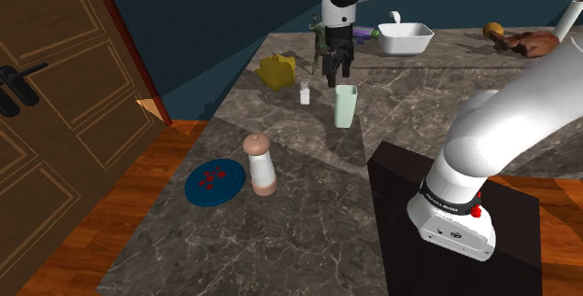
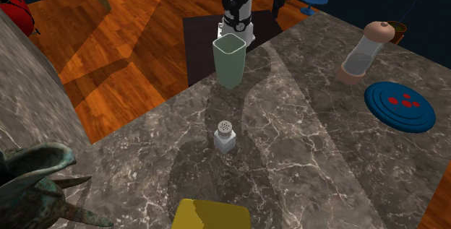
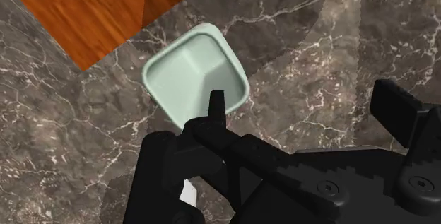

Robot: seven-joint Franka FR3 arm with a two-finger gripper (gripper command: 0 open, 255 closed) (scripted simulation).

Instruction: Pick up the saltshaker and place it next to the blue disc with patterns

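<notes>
One glance at the shoulder view finds the gripper (image 1: 336, 77) hanging above the marble counter (image 1: 308, 238), fingers spread apart and pinching nothing. Finds the saltshaker (image 1: 305, 93) upright on the counter, below the gripper and slightly toward that view's left, with a pale green cup (image 1: 346, 105) near on its right. Places the blue disc (image 1: 215, 182) with red dots much nearer, by the counter's left edge, well apart from the saltshaker and just beside a tall brown-capped grinder (image 1: 261, 163). Shows a yellow block (image 1: 277, 70) farther back, left of the saltshaker.
</notes>
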